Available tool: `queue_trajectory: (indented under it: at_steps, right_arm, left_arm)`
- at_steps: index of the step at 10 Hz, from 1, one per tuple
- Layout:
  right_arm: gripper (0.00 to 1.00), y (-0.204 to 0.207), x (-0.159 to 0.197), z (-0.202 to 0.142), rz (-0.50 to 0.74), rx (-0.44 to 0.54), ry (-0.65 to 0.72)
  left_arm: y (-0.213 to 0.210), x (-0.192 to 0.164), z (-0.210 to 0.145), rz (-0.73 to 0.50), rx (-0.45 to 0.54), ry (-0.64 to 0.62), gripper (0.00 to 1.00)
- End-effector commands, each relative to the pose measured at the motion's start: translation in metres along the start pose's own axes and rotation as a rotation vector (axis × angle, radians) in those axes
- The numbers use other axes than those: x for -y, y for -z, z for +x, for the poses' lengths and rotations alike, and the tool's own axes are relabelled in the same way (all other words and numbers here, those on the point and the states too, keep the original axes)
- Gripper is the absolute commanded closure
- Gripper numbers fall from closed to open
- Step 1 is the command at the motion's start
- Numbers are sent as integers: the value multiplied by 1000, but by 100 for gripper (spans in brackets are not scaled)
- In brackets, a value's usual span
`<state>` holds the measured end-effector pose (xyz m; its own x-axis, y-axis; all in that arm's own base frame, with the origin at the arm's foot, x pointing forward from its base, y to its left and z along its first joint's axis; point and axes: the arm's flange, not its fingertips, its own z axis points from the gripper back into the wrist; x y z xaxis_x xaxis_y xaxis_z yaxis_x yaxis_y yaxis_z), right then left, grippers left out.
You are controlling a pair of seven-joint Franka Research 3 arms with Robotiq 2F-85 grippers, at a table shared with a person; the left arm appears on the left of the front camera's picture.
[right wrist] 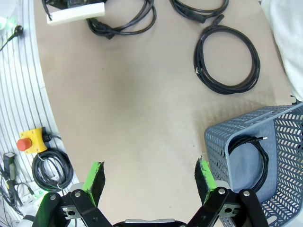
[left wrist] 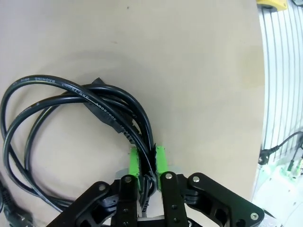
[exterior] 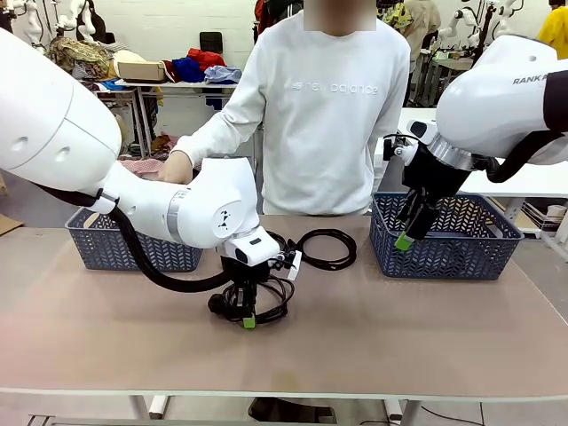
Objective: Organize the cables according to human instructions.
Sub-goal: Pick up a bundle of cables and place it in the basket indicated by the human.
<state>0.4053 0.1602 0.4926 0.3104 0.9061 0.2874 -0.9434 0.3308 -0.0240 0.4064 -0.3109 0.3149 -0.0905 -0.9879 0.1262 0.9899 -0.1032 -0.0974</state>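
Item 1. Left gripper: it points down at the middle of the tabletop, toward the near edge. Its green pads are pinched on a bundle of black strands, with the cord running up between them.

Item 2. Held cable: we count several loops of thin black cord fanning out from the pads and lying flat on the tabletop. White lettering runs along the outer strand. A black plug end lies at the coil's side nearest the left edge.

Item 3. Loose coil: a neat round ring lying flat past the held cable, toward the far edge and near the middle. It touches no gripper.

Item 4. Third cable: we see part of it beside the loose coil, close to the left arm.

Item 5. Fourth cable: a coil lying inside the right basket, against its wall.

Item 6. Right gripper: its fingers are spread wide with nothing between them. It hangs above the tabletop at the right basket's corner nearest the middle.

Item 7. Left basket: grey-blue lattice, at the far left corner. We cannot tell what it holds.

Item 8. Person: in a white sweatshirt at the far edge, with one hand held out toward the far left corner.
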Motion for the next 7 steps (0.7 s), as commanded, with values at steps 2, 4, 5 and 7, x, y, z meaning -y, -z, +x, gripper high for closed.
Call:
queue_trajectory:
  at_steps: [2, 4, 5, 7]
  right_arm:
    - [0, -1, 1, 3, 0, -2, 0]
    - [0, -1, 1, 3, 0, -2, 0]
    - [0, -1, 1, 3, 0, -2, 0]
    - [0, -1, 1, 3, 0, -2, 0]
  left_arm:
    - [-12, 18, 2, 26, -9, -25, 100]
    - [-43, 31, 14, 68, 14, -64, 100]
    - [-65, 36, 18, 90, 18, -64, 100]
    - [-99, 32, 17, 118, 4, -50, 100]
